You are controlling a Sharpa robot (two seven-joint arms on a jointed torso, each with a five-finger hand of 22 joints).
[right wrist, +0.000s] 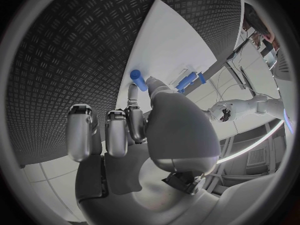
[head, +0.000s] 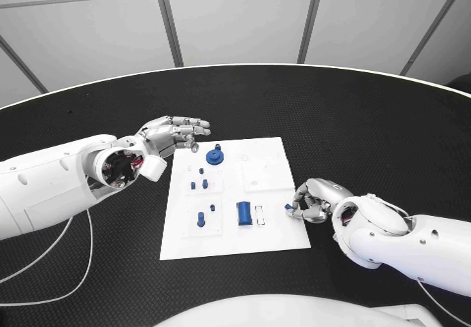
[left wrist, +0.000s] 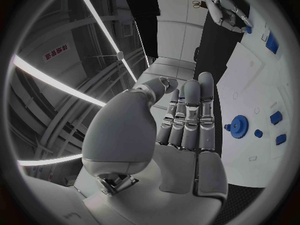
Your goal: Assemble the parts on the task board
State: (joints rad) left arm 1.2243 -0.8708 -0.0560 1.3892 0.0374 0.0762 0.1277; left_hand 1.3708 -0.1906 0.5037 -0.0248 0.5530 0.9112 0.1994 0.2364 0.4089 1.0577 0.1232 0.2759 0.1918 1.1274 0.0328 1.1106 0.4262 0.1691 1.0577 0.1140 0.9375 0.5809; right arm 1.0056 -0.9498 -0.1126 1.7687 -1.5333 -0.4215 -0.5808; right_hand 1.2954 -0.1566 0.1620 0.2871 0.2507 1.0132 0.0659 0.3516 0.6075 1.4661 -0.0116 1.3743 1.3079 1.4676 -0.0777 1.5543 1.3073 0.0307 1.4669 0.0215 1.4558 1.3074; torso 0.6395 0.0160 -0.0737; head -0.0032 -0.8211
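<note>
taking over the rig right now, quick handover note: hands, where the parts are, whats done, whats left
Left hand: holds nothing, fingers apart, hovering at the task board's far left corner.
Right hand: pinches a small blue peg at the board's right edge.
On the board: blue gear at the far end, small blue pieces left of centre, another blue piece nearer, blue block in the middle.
Done: one peg picked up.
Left: seat that peg, then assemble the remaining pieces. Which ones are already seated cannot be told.

lab | round black table (head: 344, 109) | grey panelled walls (head: 246, 30)
</note>
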